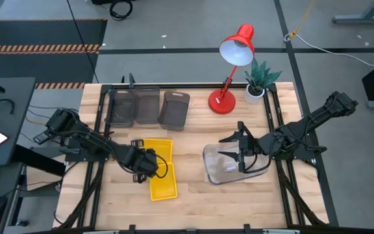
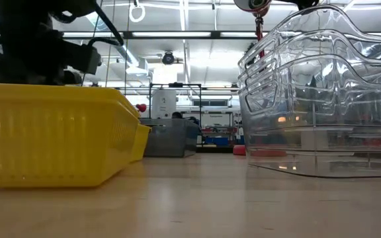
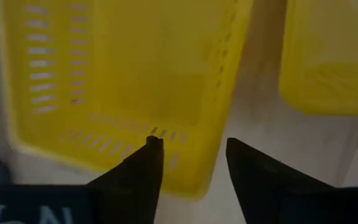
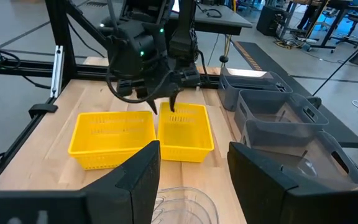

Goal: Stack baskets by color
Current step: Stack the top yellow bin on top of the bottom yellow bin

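The left hand point(image 4: 164, 107) hangs parted above the yellow baskets point(image 1: 160, 168), holding nothing. Beside them, the right hand point(image 1: 240, 155) gapes, empty, over the clear baskets point(image 1: 229, 170).

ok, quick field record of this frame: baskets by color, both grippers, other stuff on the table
yellow baskets: two visible spots, side by side, table centre-left
grey baskets: three in a row at the far edge, unstacked
clear baskets: nested stack, centre-right
left gripper: open, above yellow baskets, holding nothing
right gripper: open, over clear stack
extras: red lamp, potted plant
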### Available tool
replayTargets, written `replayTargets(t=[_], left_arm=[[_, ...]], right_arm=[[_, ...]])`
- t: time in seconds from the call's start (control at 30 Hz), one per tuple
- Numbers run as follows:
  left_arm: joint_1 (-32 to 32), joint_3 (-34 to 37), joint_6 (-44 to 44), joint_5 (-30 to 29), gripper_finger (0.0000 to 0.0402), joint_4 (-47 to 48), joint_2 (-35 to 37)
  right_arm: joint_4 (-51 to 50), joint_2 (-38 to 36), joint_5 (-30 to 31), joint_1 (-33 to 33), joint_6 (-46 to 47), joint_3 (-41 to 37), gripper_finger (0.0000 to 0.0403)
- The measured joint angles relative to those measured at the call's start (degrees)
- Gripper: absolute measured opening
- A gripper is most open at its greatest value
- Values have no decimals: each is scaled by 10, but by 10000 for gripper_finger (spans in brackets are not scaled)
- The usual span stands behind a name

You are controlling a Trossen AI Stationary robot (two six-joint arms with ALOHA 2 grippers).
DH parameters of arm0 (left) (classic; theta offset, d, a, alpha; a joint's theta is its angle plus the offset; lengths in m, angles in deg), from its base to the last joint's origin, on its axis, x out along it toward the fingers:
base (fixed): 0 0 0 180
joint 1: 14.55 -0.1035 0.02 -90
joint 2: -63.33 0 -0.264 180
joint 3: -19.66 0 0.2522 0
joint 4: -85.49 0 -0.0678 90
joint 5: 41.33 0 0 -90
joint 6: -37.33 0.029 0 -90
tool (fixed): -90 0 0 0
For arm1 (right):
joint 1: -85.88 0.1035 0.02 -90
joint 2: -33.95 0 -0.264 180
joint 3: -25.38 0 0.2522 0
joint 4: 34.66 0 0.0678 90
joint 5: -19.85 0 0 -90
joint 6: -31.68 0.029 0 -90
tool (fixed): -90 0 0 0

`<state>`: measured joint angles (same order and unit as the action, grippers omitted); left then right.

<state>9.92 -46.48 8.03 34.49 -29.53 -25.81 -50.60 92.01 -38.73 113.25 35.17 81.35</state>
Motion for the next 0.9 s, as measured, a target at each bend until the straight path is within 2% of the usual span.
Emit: replayTargets(t=[0.27,0.4,0.5,0.67,0.8,0.9], left_arm=[[-8,7,5,2,111,-17,0],[-16,7,6,14,59,-15,0],[-27,-7,-6,15,16,25,0],[-41,-63,-15,-39,15,119,-1],[-26,-125,82,-52,12,167,0],[-9,-161,161,-83,12,209,0]], right_arm=[[0,0,0,0,0,0,193],[0,0,0,0,0,0,193],[0,0,0,0,0,0,193],[-1,0,0,0,3,0,193],[-3,0,0,0,4,0,193],[-5,0,0,0,4,0,193]])
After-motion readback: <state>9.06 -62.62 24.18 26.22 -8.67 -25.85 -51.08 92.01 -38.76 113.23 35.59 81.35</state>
